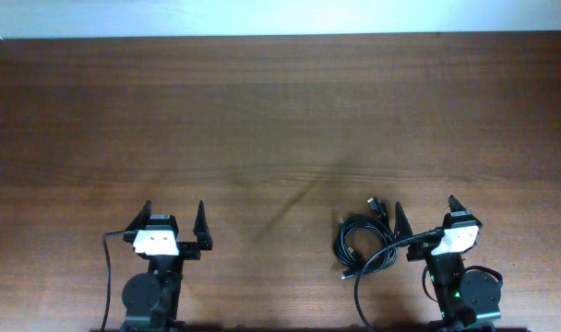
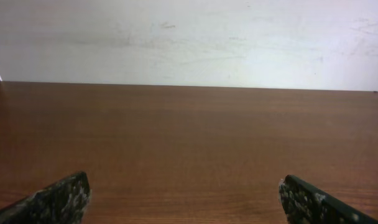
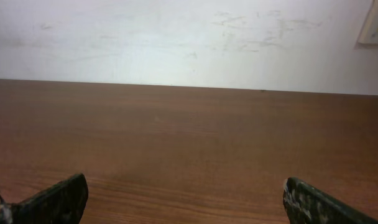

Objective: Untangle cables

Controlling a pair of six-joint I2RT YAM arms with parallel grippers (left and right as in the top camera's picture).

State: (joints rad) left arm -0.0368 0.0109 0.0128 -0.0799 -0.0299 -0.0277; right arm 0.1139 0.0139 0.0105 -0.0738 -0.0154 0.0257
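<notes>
Cables being seen coiled, lower right | left hand, right hand being held wide | risk: knots being tightened by pulling

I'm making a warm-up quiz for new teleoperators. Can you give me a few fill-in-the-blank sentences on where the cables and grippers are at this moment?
1. The tangled black cables lie on the table beside the ____ arm.
2. The left gripper and the right gripper both stand ____.
3. The number of grippers gripping the cables is ____.

Missing words: right; open; zero
</notes>
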